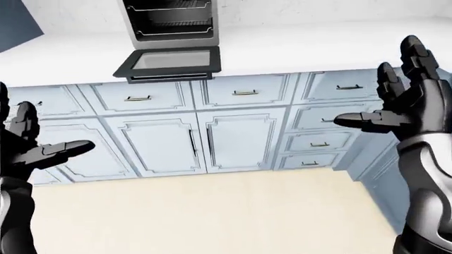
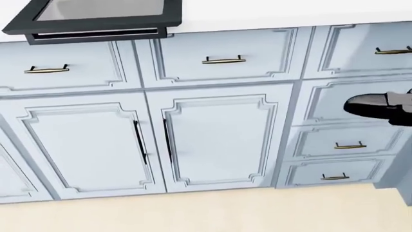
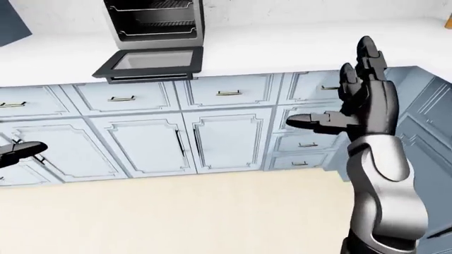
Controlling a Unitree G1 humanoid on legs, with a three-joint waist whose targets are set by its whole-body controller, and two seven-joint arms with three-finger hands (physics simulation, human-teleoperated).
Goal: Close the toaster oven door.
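The toaster oven [image 1: 171,21] stands on the white counter [image 1: 297,47] at the top of the left-eye view, its wire racks showing. Its dark glass door [image 1: 169,63] hangs open, folded down flat over the counter's edge; the head view shows the same door [image 2: 96,17] at top left. My right hand [image 3: 353,100] is raised at the right with fingers spread, open and empty, well to the right of the oven. My left hand [image 1: 35,143] is low at the left edge, open too, far below the door.
Pale blue cabinets [image 2: 212,140] with brass handles [image 2: 223,60] and a drawer stack [image 2: 348,145] run under the counter. Beige floor [image 1: 212,211] lies between me and them. A blue wall panel [image 1: 17,18] shows at top left.
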